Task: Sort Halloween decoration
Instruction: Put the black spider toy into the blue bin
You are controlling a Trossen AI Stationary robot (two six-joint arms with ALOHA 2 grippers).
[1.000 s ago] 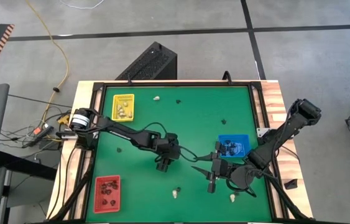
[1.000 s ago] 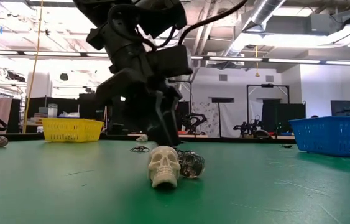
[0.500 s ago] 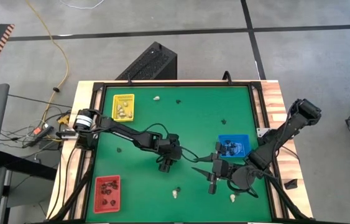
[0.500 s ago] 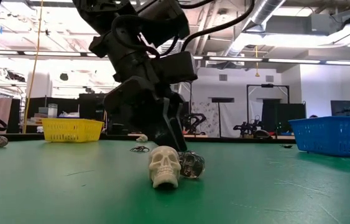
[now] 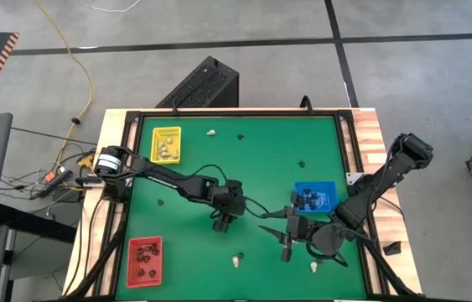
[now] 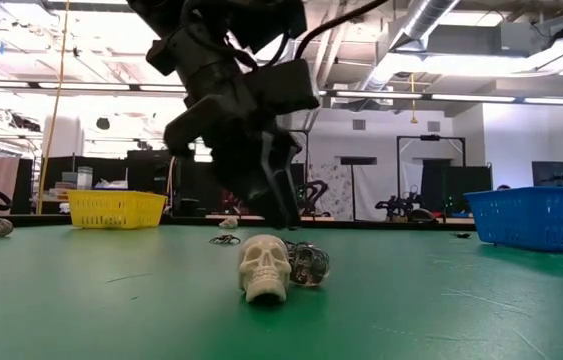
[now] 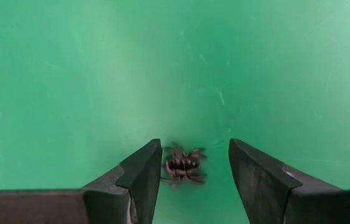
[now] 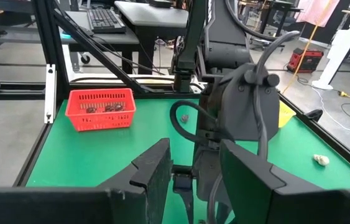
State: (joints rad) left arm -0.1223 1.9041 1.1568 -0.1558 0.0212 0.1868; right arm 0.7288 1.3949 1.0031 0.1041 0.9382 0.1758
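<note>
Little is changed on the bench since the earlier frames: in the low view the left arm's head is seen to have swung and tipped slightly above the mat, while in the high view both arms are found almost where they were.

The green bench [image 5: 261, 159] is framed in black, with three small trays on it — a yellow tray [image 5: 167, 143] at the far left, a red tray [image 5: 144, 260] at the near left, a blue tray [image 5: 314, 197] toward the right. The left arm is stretched to mid-bench, and the left tool [image 5: 221, 223] is held low over the mat. The right tool [image 5: 286, 248] is parked just beside it, near the blue tray, its fingers spread and nothing held between them.

The Halloween decoration is scattered: a cream skull [image 6: 263, 266] with a clear trinket touching it lies near the front edge, other cream pieces and small black ones are dotted about, and some are already lodged in the trays.

The coming move turns on one relation. In the left wrist view a black spider [image 7: 183, 170] is seen lying on the mat directly between the left tool's [image 7: 192, 167] spread fingers, nearer one finger than the other, touched by neither. Its body lies roughly across the gap. A straight closing would probably take it — the left arm is plainly the nearer.
</note>
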